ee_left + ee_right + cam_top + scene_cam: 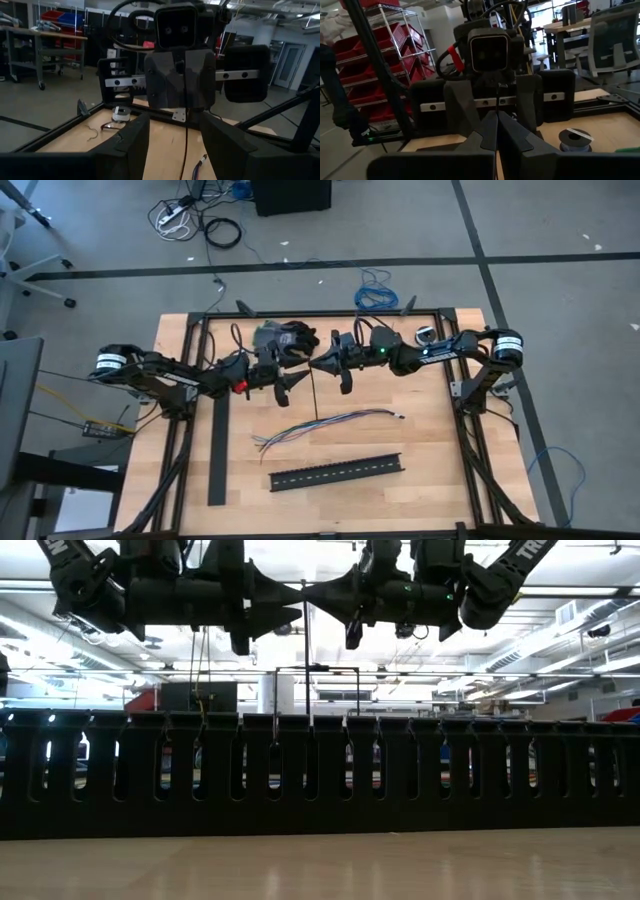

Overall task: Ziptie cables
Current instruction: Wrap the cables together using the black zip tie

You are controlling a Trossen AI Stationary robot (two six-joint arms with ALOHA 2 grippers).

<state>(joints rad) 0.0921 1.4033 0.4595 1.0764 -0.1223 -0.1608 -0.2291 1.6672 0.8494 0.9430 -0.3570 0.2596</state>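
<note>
Two arms meet nose to nose over the back-centre of your table (430,450), both held up off the wood.

Starting at the left, your L gripper (293,377) points toward the middle. In the L wrist view its fingers (131,142) stand clearly apart. The zip tie (186,131) runs down through that gap and touches neither finger.

Centre: the zip tie (316,395) is a thin black strip hanging about straight down. In the low view it drops from where the two tips meet (306,660).

Next to the right, your R gripper (318,364) faces the L one, tip to tip. In the R wrist view its fingers (512,135) are pressed together on the zip tie (497,100), clamping it near the top end.

On the tabletop, again L to R:
- A black bar (218,450) lies flat near the L side, running front to back.
- The cables (322,424) lie loose on the wood below both grippers. Their splayed end is to the L, and neither gripper touches them. The zip tie's lower end is just above or at the bundle; can't tell if it makes contact.
- The slotted channel (335,472) sits in front of the cables, roughly parallel to them and apart from them. It fills the low view (320,775).
- A tape roll (425,335) is at the back R edge.
</note>
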